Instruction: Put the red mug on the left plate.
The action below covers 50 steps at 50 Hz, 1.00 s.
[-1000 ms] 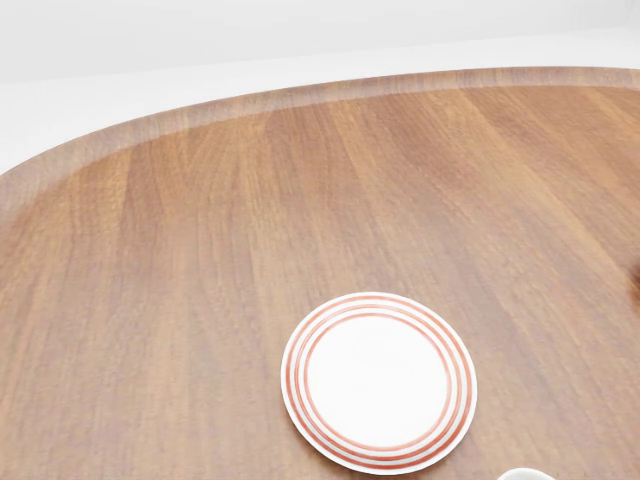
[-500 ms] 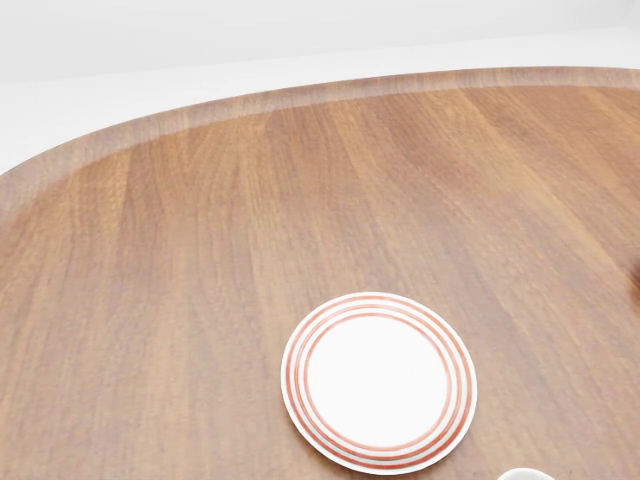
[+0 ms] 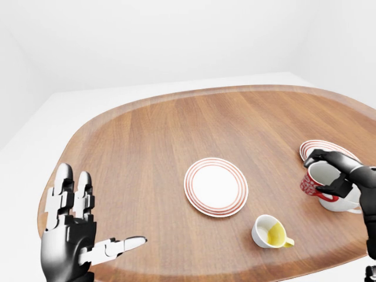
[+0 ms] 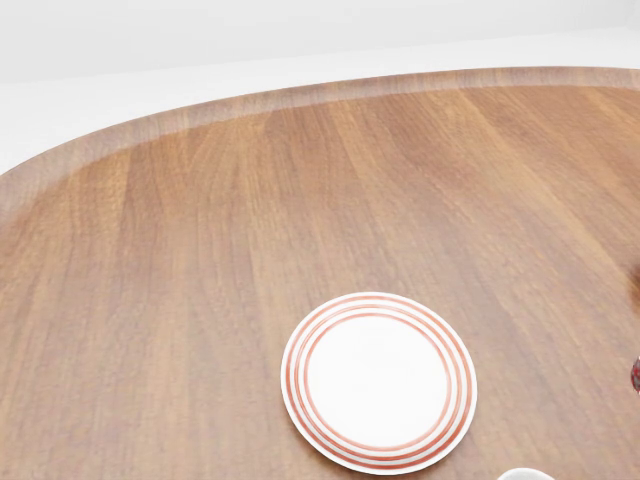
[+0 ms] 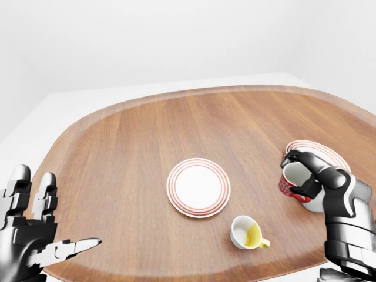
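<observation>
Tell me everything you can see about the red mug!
The red mug is white inside with a red patterned outside and a red handle, and looks like glazed ceramic. It sits at the right of the eye views, tilted, with its opening facing right and up. The right hand has its dark fingers closed over the rim and body. Just behind it lies a red-ringed plate. Whether the mug still touches the wooden table cannot be told.

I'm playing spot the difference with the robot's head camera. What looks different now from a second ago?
Only one small thing: a bit of the red mug now peeks in at the head view's right edge, so it has moved left into view. The eye views show the right robot hand gripping it. The left plate and the table haven't moved.
</observation>
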### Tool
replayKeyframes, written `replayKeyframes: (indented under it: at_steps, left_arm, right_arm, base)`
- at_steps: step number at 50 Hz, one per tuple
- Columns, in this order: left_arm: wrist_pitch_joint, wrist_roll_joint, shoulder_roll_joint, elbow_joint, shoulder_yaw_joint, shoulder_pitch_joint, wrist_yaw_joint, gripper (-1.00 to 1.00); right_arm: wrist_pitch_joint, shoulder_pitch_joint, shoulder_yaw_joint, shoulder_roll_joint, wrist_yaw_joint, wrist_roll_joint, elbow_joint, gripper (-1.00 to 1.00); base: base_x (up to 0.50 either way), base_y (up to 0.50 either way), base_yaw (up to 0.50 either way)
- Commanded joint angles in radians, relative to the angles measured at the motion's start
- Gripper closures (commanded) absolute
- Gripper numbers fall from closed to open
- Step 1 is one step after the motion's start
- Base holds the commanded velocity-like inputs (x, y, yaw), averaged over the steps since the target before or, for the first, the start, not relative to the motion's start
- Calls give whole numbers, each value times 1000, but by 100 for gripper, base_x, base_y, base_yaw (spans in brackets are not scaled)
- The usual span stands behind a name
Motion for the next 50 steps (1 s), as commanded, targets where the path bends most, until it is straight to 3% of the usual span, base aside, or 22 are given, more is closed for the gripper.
replayKeyframes:
  at_steps: [1, 4, 11, 12, 21, 27, 35, 50]
  left_arm:
    - [0, 1, 5, 5, -2, -4, 6, -100]
    - [0, 2, 5, 6, -2, -4, 6, -100]
    - [0, -2, 5, 6, 7, -7, 5, -100]
    - [0, -5, 5, 5, 9, -7, 4, -100]
    - [0, -11, 2, 7, 24, -18, -1, -100]
    - [0, -11, -2, 7, 34, -21, -3, -100]
    - [0, 4, 2, 14, 22, -27, 8, -100]
    - [0, -11, -3, 17, 33, -26, -3, -100]
  right_arm:
    - [0, -382, 170, 104, 34, -262, -68, 100]
    - [-1, -491, 216, 161, -38, -292, 33, 100]
    - [-167, -706, 309, 307, -169, -303, 323, 100]
    - [-175, -732, 326, 321, -180, -317, 348, 100]
    - [-175, -775, 417, 498, -217, -443, 328, 100]
    - [-175, -779, 429, 570, -276, -480, 346, 100]
    - [-175, -698, 431, 622, -214, -463, 210, 100]
    - [-175, -585, 421, 626, -198, -409, 160, 100]
  base:
    - [0, 0, 0]
    - [0, 0, 0]
    - [0, 0, 0]
    - [0, 0, 0]
    - [0, 0, 0]
    - [0, 0, 0]
    - [0, 0, 0]
    - [0, 0, 0]
